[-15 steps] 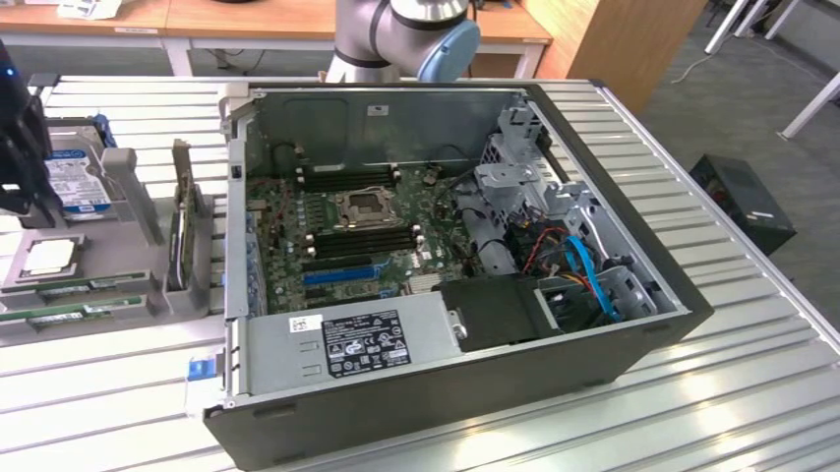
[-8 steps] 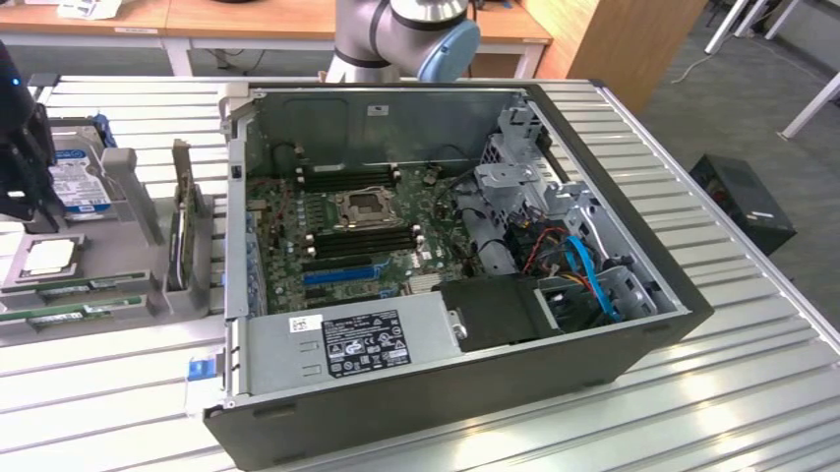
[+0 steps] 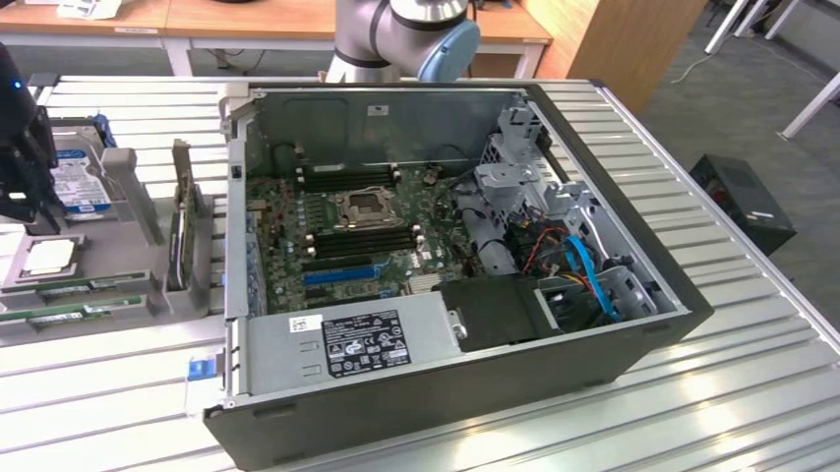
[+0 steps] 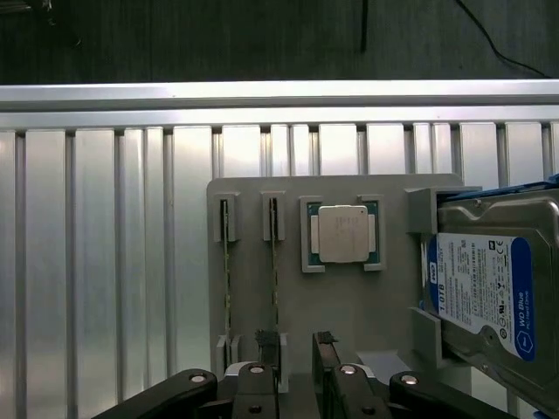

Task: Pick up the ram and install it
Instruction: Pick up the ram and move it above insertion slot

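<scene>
Two ram sticks stand on edge in slots of a grey holder tray (image 4: 349, 314): one ram (image 4: 274, 271) lies closer to the CPU, the other ram (image 4: 227, 279) is beside it. From the exterior view they are thin green strips (image 3: 79, 285) at the tray's near end. My gripper (image 4: 295, 349) hovers above the tray, open, with nothing between its fingers (image 4: 325, 349); one finger is over the end of the ram closer to the CPU. In the exterior view the gripper (image 3: 20, 157) is a dark shape at the far left. The open computer case (image 3: 447, 256) shows its motherboard memory slots (image 3: 361, 241).
On the tray also sit a CPU (image 4: 342, 234), a hard drive with a blue-white label (image 4: 485, 288) and an upright green expansion card (image 3: 184, 226). The case stands on a slatted aluminium table (image 3: 735, 393). The arm's base (image 3: 393, 39) rises behind the case.
</scene>
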